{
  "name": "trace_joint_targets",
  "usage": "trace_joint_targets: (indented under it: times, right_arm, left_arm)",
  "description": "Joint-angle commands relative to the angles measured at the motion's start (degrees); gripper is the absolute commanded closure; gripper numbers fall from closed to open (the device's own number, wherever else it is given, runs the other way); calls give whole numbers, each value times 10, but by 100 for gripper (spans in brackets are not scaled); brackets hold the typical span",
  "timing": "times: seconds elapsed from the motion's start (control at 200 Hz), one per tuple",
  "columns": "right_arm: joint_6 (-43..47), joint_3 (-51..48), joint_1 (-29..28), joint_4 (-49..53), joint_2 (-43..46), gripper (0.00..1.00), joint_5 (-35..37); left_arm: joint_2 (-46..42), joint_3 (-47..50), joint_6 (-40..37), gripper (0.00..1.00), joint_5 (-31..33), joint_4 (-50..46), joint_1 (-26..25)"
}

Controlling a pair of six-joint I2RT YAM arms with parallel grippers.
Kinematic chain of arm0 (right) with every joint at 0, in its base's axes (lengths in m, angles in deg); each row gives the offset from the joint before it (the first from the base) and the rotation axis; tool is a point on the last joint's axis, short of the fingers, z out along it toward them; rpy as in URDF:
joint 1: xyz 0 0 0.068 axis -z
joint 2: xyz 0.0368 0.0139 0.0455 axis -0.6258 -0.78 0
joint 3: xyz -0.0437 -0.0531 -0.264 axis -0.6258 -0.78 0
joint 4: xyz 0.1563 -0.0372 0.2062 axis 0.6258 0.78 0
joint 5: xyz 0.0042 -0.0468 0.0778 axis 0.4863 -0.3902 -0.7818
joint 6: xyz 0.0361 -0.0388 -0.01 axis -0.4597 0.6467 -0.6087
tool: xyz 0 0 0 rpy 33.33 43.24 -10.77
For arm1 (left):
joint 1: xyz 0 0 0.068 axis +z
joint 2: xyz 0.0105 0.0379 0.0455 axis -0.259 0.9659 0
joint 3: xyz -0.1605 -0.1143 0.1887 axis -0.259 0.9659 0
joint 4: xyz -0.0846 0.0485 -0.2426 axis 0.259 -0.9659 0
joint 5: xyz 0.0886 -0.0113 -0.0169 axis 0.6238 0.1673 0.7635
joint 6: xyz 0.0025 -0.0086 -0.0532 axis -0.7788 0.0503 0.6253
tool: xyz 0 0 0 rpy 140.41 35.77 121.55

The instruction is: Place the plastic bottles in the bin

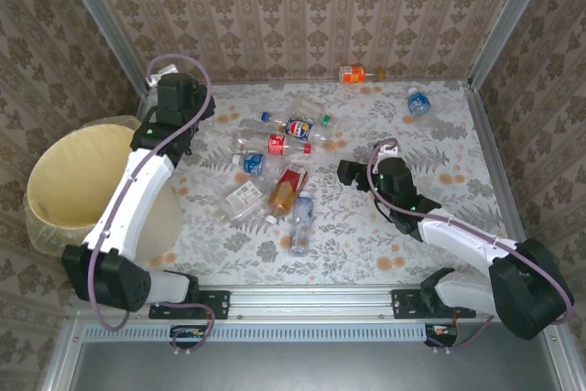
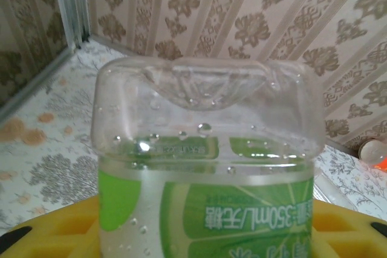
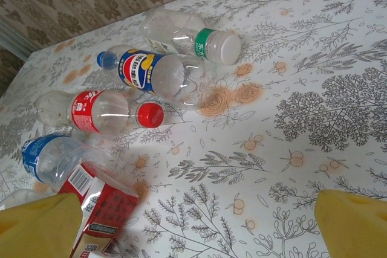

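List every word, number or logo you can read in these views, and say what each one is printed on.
"350mL无糖": on the green-label bottle, upside down in the left wrist view.
Blue-label bottle: round logo and characters, too blurred to read.
Red-label bottle: white print, unreadable.
Red carton: small print, unreadable.
Top external view: all labels too small to read.

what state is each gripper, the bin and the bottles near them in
left gripper, half open around green-label bottle
green-label bottle, between the fingers, end dented
right gripper, open, holding nothing
bin, upright, lined
red-label bottle, lying down, cap on
white-cap bottle, lying down, cap on
orange bottle, lying down
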Motion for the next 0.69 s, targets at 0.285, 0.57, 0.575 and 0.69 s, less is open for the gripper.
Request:
trace_joint_targets:
  times: [0.285,0.57,0.575,0.69]
  right_arm:
    - [15,55,2,-28,-48,0,-37]
    - [16,76,1,-34,-81,0,-56]
    - [17,77,1,-34,-82,0,-56]
    - [21,91,0,-28,-98,0,-70]
  left_arm:
    - [-120,-73,-93,46,94,-142,73]
    - [-145,-108,-99,45,119,-278,173]
    - [-146,-109,-99,45,118,-280,175]
    - [-150,-103,-104,45,98,-310,238]
